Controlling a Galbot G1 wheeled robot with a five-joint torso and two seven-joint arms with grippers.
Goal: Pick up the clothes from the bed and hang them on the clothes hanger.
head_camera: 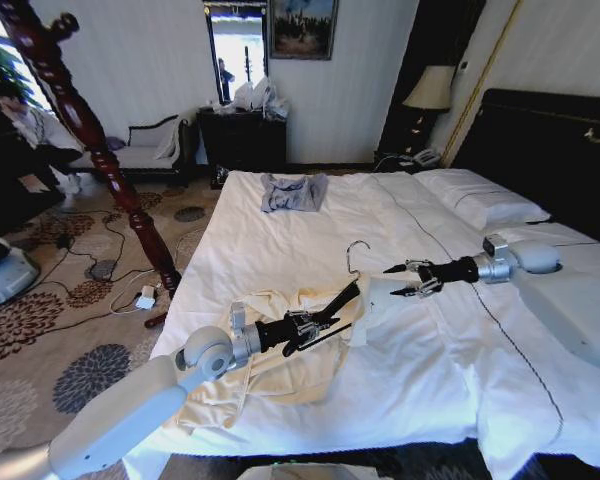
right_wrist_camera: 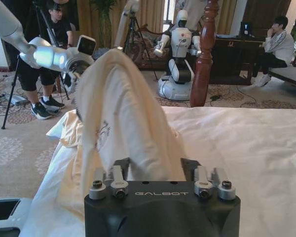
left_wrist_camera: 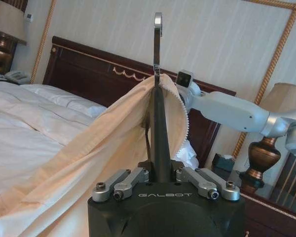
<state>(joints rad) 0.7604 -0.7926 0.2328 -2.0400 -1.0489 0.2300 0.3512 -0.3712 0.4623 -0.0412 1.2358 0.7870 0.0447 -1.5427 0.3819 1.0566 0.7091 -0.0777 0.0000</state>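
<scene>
In the head view the reddish-brown wooden post (head_camera: pixel 130 200) stands off the bed's (head_camera: pixel 310 230) left edge. The left gripper (head_camera: pixel 320 322) has its jaws clamped on the black clothes hanger (head_camera: pixel 342 298), above the cream clothes (head_camera: pixel 270 350) heaped near the bed's foot. The left wrist view shows that fabric draped over the hanger's shoulder below its hook. The right gripper (head_camera: pixel 400 280) is closing on the raised cloth. A small grey-blue garment (head_camera: pixel 292 192) lies well apart; bare duvet stretches rightward.
</scene>
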